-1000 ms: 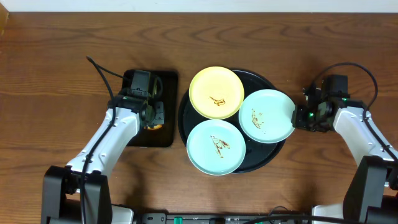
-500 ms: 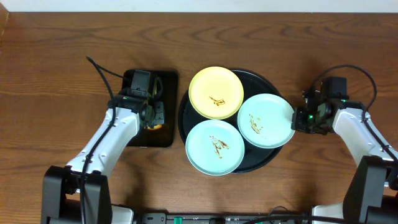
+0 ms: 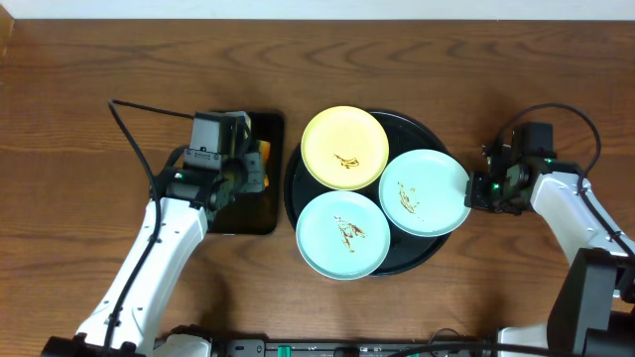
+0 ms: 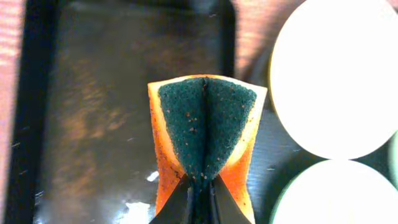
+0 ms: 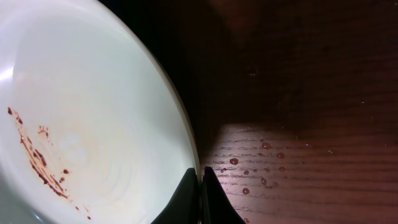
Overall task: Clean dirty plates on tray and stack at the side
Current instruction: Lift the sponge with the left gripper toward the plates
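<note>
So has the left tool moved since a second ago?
Yes. The left tool, gripping the orange-and-green sponge, shifted toward the far edge of the small rectangular black tray.

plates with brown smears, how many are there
3, all on the tray: yellow plate at the far side, front mint plate nearest the robot, right mint plate with its rim in the right hand. None seem hidden.

Three plates [image 3: 342, 234] lie on the tray [image 3: 412, 129]; the smaller tray [image 3: 243, 210] sits left, seemingly just apart.
</note>
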Tool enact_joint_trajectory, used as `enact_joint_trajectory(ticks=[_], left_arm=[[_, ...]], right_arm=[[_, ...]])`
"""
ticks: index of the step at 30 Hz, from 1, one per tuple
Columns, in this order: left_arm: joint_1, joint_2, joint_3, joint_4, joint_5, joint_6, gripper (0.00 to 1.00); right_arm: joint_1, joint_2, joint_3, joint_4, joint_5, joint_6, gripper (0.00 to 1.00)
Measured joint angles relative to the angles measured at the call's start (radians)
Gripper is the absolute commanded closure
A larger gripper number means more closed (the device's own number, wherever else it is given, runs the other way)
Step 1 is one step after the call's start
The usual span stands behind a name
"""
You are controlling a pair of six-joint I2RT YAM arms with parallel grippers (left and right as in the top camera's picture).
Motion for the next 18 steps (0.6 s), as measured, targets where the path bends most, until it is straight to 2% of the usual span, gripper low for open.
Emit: enact_joint_trajectory(ticks=[8, 18], left_arm=[[0.000, 0.001, 0.000, 0.043, 0.066, 0.009, 0.93], [0.000, 0.001, 0.000, 0.140, 0.080, 0.118, 0.93]], right_arm=[[0.000, 0.000, 0.000, -0.001, 0.000, 0.000, 0.99], [0.000, 0.000, 0.000, -0.002, 0.000, 0.000, 0.99]])
